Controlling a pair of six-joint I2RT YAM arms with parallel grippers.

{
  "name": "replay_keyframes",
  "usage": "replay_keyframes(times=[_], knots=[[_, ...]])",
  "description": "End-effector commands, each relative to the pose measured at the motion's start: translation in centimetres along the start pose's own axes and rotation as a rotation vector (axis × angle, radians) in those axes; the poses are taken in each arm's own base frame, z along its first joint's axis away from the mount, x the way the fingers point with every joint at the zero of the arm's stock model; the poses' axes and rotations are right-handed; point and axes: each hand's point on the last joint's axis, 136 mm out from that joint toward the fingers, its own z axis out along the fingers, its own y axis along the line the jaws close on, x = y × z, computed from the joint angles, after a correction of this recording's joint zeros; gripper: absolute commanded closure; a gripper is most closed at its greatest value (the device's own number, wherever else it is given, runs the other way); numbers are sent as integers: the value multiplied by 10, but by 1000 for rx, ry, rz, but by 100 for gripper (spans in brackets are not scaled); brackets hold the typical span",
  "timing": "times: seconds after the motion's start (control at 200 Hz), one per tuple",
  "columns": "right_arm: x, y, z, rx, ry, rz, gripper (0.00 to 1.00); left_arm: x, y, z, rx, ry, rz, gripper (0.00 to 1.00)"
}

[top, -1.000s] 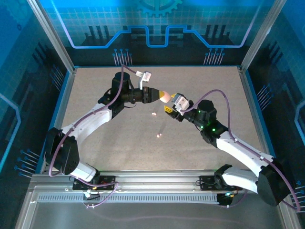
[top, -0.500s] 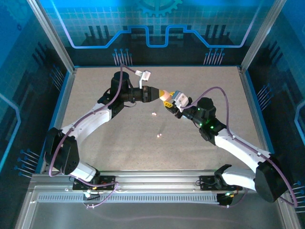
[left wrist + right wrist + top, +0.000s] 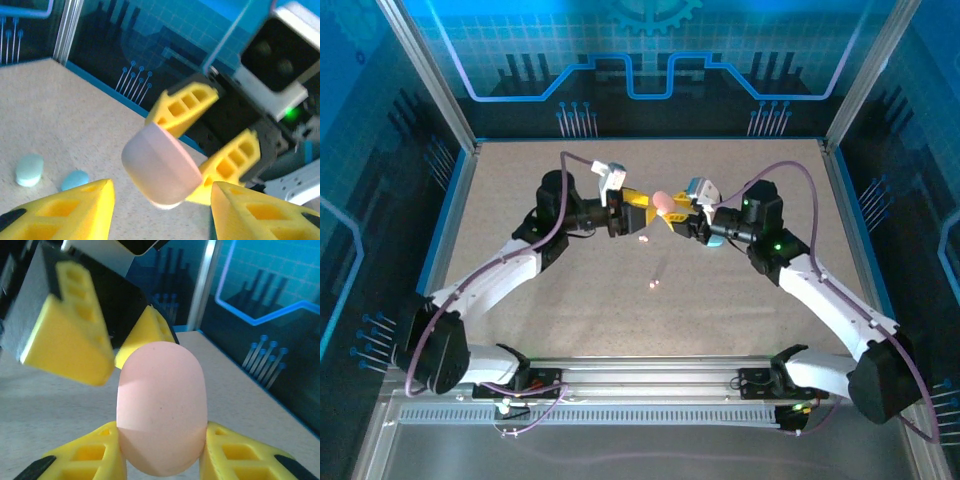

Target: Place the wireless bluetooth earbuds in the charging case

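Pink charging case (image 3: 161,405) is being held up off the table (image 3: 520,180), mid-scene and slightly far, clamped at its lower end between the pads of the right gripper (image 3: 162,440). The left gripper (image 3: 161,189) is being kept just beside it on the left, jaws apart and touching nothing. Two tiny pink earbuds (image 3: 642,239) are being left loose on the table, nearer than the case, well apart from each other. The case is being judged light, hard-shelled, smooth and rounded, so likely to slip or twist in the pads. It is best taken across its broad flat sides near the middle. The earbuds are being judged featherlight and easily flicked away, and are best pinched at the fingertips.
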Motion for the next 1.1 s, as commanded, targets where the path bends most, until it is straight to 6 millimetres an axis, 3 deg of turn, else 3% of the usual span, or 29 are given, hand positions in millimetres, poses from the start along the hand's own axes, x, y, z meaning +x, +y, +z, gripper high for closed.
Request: replay_keyframes(times=[0.0, 0.18, 1.096], knots=[[-5, 31, -8, -217, 26, 89, 64, -14, -22, -9, 55, -88, 327, 44], [-10, 44, -12, -319, 54, 88, 64, -2, -31, -8, 128, -4, 363, 43], [-10, 44, -9, -341, 88, 78, 65, 19, -34, 5, 162, 156, 311, 43]])
